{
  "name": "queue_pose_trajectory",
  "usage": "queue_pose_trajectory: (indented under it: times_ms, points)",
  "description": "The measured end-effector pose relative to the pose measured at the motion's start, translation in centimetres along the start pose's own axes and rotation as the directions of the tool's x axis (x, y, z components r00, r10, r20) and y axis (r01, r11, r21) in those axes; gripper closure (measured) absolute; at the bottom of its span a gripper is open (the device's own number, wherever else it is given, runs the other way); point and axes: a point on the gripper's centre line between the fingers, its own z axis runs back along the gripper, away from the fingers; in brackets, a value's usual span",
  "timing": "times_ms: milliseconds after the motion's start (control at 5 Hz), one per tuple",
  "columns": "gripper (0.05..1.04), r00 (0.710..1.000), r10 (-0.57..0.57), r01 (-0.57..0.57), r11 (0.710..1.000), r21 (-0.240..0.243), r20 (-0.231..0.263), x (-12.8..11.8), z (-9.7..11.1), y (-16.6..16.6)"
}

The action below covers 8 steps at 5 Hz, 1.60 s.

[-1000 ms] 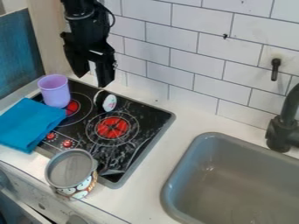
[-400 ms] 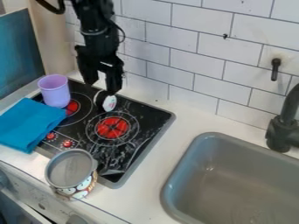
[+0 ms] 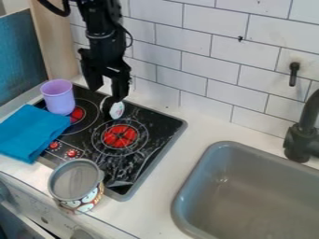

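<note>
Fingers of the black gripper (image 3: 106, 93) stand well parted above the rear of the cooktop (image 3: 152, 127), holding nothing. The white-faced round thing (image 3: 116, 110) rests on the cooktop's rear part, just below the fingertips, seemingly tilted because its dark side props it. The purple cup (image 3: 58, 97) stands on its base at the cooktop's left; the folded blue cloth (image 3: 31, 133) overlaps that edge.

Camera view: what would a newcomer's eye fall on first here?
Probably the bright red burner in the middle of the black stove, with the open black gripper hanging close by a small white-faced object behind it. Next would come the purple cup at the stove's left in the picture, and the blue cloth near it.
</note>
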Motion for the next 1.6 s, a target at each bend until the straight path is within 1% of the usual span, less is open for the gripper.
queue_pose_trajectory:
  times_ms: [200,600,800,1000,1200,1400,1600]
  points:
    - [0.083,1.0,-0.003,0.003,1.0,0.001,-0.01,-0.4,-0.5,-0.2]
    - [0.083,0.999,-0.022,0.021,0.999,-0.035,-0.039,-0.7,-1.9,-0.6]
    - [0.083,0.998,-0.031,0.03,0.999,-0.029,-0.056,-0.4,-2.5,-0.4]
    - [0.083,0.998,-0.03,0.03,0.999,-0.015,-0.061,-0.1,-2.5,-0.1]
    - [0.083,0.998,-0.03,0.029,1.0,-0.011,-0.063,-0.1,-2.5,0.1]
    - [0.135,0.997,-0.029,0.028,0.999,-0.014,-0.066,-0.1,-2.6,0.0]
    - [0.41,0.997,-0.027,0.026,0.999,-0.019,-0.068,-0.1,-2.8,-0.1]
